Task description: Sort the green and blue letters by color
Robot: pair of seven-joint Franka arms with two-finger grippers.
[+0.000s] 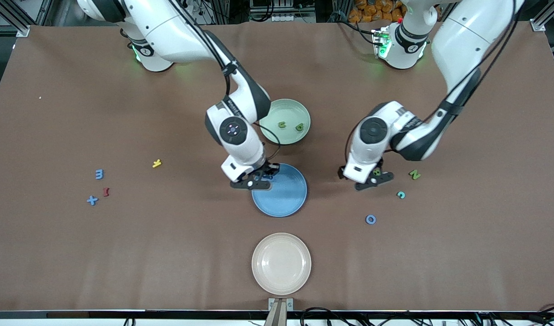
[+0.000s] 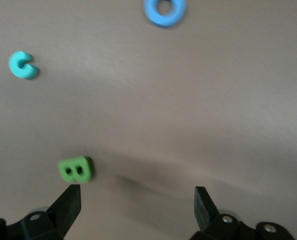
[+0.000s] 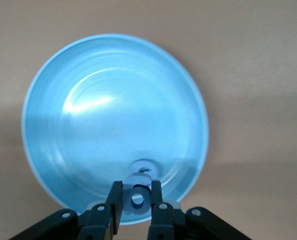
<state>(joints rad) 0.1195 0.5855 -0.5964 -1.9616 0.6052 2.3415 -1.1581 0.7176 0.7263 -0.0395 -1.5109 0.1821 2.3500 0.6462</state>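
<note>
My right gripper is shut on a small blue letter over the edge of the blue plate, which fills the right wrist view. My left gripper is open, low over the table, with a green B just off one fingertip. A green N, a teal C and a blue O lie nearby. Two green letters lie in the green plate. A blue 3 and a blue plus lie toward the right arm's end.
A beige plate stands nearest the front camera, in line with the blue plate. A yellow letter and a dark red letter lie near the blue 3. The teal C and blue O show in the left wrist view.
</note>
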